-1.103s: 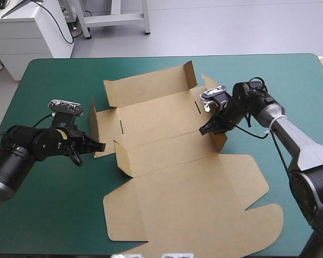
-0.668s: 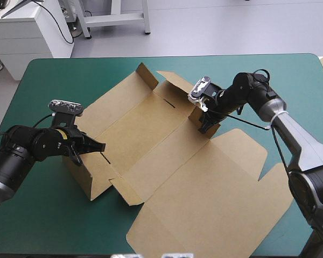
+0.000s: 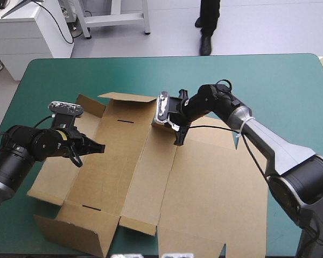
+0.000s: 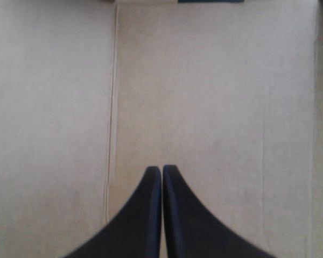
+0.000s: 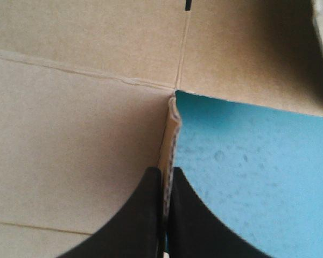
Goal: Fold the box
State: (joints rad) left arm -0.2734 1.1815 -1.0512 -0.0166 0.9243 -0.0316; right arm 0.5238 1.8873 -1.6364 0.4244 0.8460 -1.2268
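Two grippers are at the box, though only one has it. The right gripper is clamped on a cut edge at the box's far middle, with board showing between its fingers. The left gripper hovers over the box's left panels, fingers pressed together with nothing between them.

I judge this an early step, placing the sheet, since most walls are not yet raised. The next move likely calls for the right to set its edge down squarely and then take a far flap while the left stays shut and still.

The box lies opened out on the table, toward its left and near edges. It is brown, creased and slotted, with one wall standing at the box's near-left corner and short flaps lifted along its far edge.
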